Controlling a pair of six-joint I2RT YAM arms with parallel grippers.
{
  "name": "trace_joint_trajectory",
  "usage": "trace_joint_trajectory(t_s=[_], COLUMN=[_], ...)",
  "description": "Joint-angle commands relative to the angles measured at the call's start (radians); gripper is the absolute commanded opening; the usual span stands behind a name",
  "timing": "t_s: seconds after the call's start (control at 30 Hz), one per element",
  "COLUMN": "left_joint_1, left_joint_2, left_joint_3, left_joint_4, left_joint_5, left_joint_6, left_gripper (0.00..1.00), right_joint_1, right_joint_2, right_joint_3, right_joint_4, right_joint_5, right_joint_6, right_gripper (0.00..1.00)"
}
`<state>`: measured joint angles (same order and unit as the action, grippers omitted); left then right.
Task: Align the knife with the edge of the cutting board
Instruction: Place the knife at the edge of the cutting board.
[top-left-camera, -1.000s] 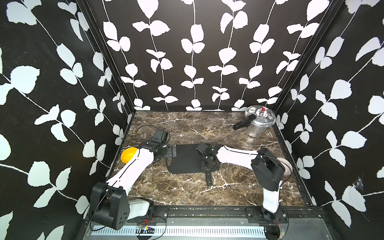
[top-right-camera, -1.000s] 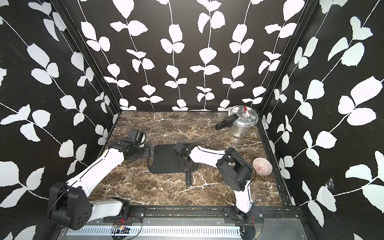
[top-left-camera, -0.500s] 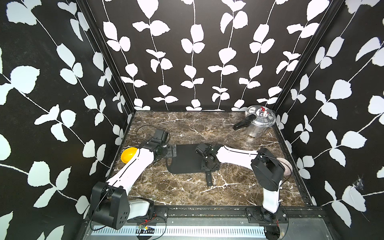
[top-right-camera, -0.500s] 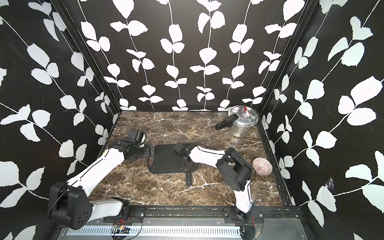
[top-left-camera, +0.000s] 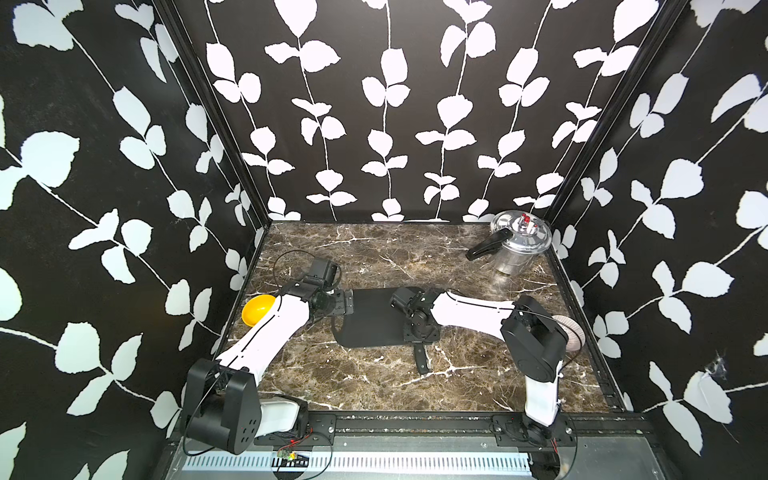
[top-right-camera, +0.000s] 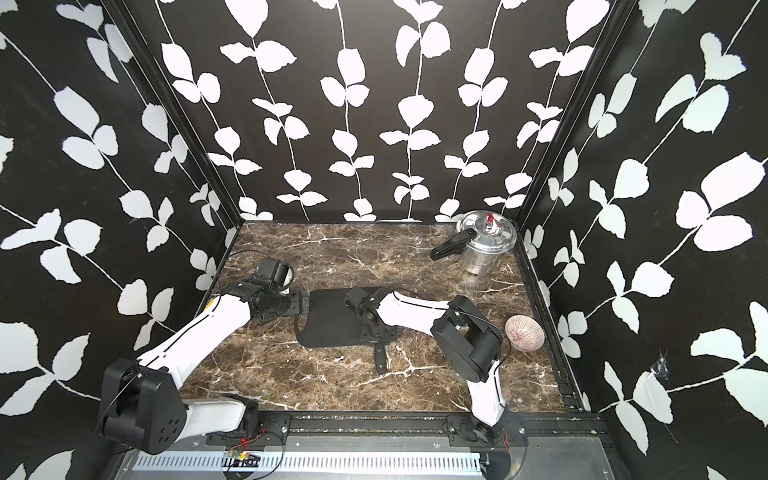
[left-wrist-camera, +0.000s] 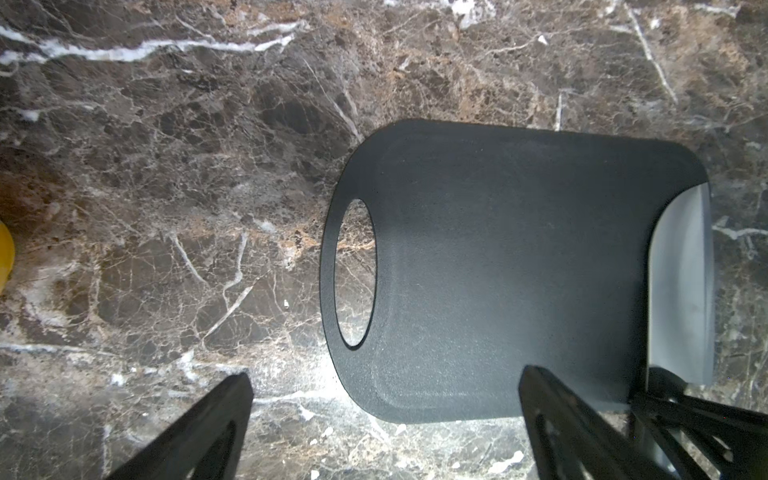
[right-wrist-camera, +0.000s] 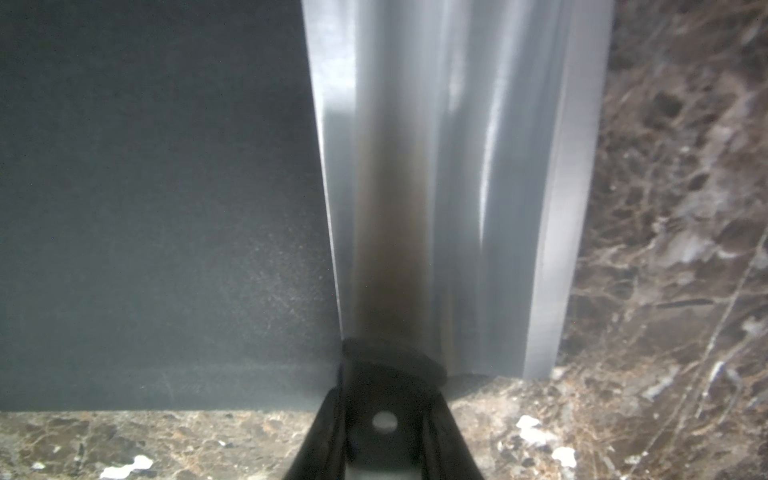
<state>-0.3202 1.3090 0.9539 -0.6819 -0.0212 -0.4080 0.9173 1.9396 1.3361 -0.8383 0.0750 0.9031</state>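
Table: you are working on a brown marble-patterned table (top-left-camera: 374, 257) boxed in by black leaf-print walls.
Board: the flat matte black cutting board (top-left-camera: 370, 320) with an oval cut-out lies mid-table in both top views (top-right-camera: 328, 320). Its cut-out end points toward your left arm.
Knife: the broad silver-grey cleaver-like knife (right-wrist-camera: 436, 187) with a black riveted handle lies on the board's end opposite the cut-out. The blade's outer long edge runs close along that end, with table showing just past it.
Handle: in a top view the knife (top-left-camera: 422, 360) shows only its handle, which juts past the board's near edge over the table.
Right fingers (right-wrist-camera: 446, 449): clamped tight on the knife's handle, just behind the blade.
Left fingers (left-wrist-camera: 208, 428): spread wide and holding nothing, at the board's cut-out end. They touch nothing.
Bystanders: yellow bowl (top-left-camera: 257, 314) by the left wall, steel pressure cooker (top-left-camera: 517, 245) in the back right corner, pale ribbed bowl (top-right-camera: 524, 332) beside the right arm.
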Motion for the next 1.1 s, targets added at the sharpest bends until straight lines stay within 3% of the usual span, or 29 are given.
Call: trace_joint_trajectory(t_s=[0.0, 0.53, 0.7, 0.9, 1.07], left_joint_1=[-0.003, -0.003, -0.003, -0.003, 0.001], left_joint_2=[0.004, 0.008, 0.008, 0.004, 0.009], left_joint_3=[0.027, 0.027, 0.029, 0.050, 0.066], left_joint_4=[-0.004, -0.001, -0.002, -0.005, -0.007], left_joint_5=[0.006, 0.007, 0.005, -0.035, -0.115], left_joint_6=[0.001, 0.002, 0.004, 0.017, 0.026], left_gripper=[0.98, 0.99, 0.99, 0.98, 0.98], right_joint_1=[0.008, -0.001, 0.000, -0.005, -0.070], right_joint_2=[0.021, 0.029, 0.011, -0.111, -0.304], right_joint_3=[0.036, 0.008, 0.022, 0.041, -0.070], right_joint_4=[0.008, 0.028, 0.017, -0.026, 0.016], right_joint_5=[0.001, -0.012, -0.012, 0.071, 0.111], right_joint_6=[-0.006, 0.011, 0.010, 0.006, -0.008], right_gripper=[0.14, 0.15, 0.36, 0.68, 0.80])
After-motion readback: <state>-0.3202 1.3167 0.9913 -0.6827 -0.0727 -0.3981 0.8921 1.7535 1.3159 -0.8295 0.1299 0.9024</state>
